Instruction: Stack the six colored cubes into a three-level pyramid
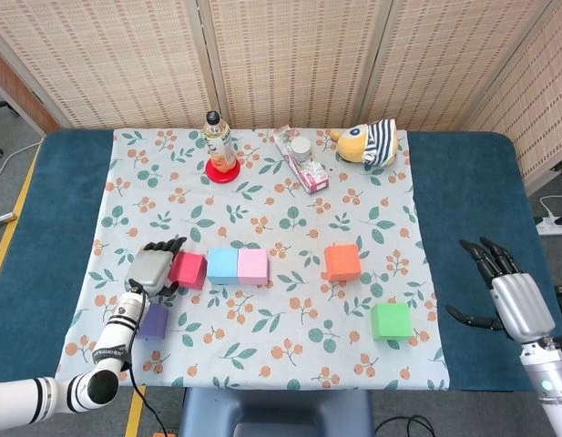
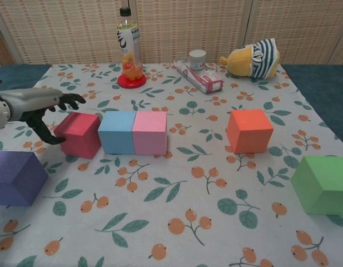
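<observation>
The red cube (image 1: 188, 269) (image 2: 79, 133) sits on the cloth, touching the left side of the blue cube (image 1: 223, 265), which adjoins the pink cube (image 1: 253, 266); the three form a row. My left hand (image 1: 158, 269) (image 2: 43, 108) is open just to the left of the red cube, having let go of it. Just in front of the hand sits the purple cube (image 1: 154, 320) (image 2: 15, 178). The orange cube (image 1: 342, 262) and green cube (image 1: 391, 320) stand apart on the right. My right hand (image 1: 508, 296) hovers open off the cloth's right edge, seen only in the head view.
At the back of the floral cloth (image 1: 262, 355) stand a drink bottle (image 1: 218, 146) on a red coaster, a pink-and-white packet (image 1: 301, 162) with a small jar, and a plush toy (image 1: 367, 143). The blue table edge lies beyond the cloth on both sides.
</observation>
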`<state>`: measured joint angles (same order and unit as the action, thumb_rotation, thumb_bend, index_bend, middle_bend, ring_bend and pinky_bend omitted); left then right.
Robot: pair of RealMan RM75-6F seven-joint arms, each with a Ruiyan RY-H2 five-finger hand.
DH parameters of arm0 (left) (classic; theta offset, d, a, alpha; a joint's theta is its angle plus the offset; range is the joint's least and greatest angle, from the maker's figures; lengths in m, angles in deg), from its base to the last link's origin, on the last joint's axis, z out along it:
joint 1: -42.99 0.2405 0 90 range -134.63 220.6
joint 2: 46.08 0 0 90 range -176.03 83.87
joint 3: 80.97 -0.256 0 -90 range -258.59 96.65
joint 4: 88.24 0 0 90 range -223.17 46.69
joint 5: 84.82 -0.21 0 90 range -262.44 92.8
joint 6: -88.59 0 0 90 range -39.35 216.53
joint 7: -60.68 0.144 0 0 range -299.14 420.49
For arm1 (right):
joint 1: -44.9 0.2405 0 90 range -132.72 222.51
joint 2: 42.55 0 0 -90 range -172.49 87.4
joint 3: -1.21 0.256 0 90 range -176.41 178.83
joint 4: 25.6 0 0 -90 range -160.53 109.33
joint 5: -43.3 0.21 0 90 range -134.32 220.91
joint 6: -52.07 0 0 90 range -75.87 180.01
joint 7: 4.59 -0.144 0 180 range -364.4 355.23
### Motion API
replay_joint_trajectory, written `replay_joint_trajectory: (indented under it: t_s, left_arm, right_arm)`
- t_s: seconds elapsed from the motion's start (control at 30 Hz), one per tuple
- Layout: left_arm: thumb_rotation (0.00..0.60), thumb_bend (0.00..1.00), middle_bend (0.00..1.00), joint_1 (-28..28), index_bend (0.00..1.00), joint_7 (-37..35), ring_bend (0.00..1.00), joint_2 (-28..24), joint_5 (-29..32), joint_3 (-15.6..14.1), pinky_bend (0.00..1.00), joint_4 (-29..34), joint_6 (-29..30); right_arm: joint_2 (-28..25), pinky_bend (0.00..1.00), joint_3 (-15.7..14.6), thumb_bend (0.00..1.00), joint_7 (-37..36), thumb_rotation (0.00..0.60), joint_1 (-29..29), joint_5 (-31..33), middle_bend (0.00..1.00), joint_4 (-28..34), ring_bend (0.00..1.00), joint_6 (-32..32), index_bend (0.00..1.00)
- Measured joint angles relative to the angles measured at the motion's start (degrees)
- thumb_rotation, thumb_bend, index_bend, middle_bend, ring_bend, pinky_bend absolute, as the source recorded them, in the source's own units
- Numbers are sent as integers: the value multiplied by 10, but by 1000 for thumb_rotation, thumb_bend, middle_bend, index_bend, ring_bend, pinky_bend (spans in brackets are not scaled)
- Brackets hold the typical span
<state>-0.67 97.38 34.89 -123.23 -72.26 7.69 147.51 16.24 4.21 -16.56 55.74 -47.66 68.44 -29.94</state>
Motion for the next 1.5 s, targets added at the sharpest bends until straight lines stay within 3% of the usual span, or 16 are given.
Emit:
replay_joint_trajectory:
  t_s: [0.23, 0.47, 0.57, 0.67, 0.8, 1.5]
  left_arm:
    - [600, 342, 26, -6, 0, 2, 37, -30, -5, -15, 131, 19, -19]
    - [600, 343, 42, -29, 0, 2, 28, -38, -2, -23, 108, -12, -62]
    - [600, 342, 129, -35, 54, -7, 102, -35, -1, -23, 110, -26, -71]
    - [600, 341, 285, -35, 196, -23, 239, -28, -8, -21, 126, -35, -67]
    - [600, 340, 360, -32, 263, -42, 303, -19, -23, -21, 138, -44, -59]
    - [600, 341, 342, -22, 209, -44, 312, 29, -8, -8, 190, -40, 12]
  right_arm:
    - [0, 112, 0, 94, -2, 444, -1, 0, 129, -3, 0, -1, 0]
    - [0, 112, 0, 94, 2, 445, -3, 2, 129, 0, 0, -2, 0]
    - [0, 112, 0, 95, 3, 444, -3, 4, 129, 1, 0, -1, 0]
    - [-1, 112, 0, 95, 6, 444, -4, 4, 129, 3, 0, -2, 0]
    - [-2, 112, 1, 95, 7, 446, -4, 4, 129, 5, 0, -2, 0]
    - [-5, 112, 0, 95, 10, 445, -8, 5, 129, 9, 0, -4, 0]
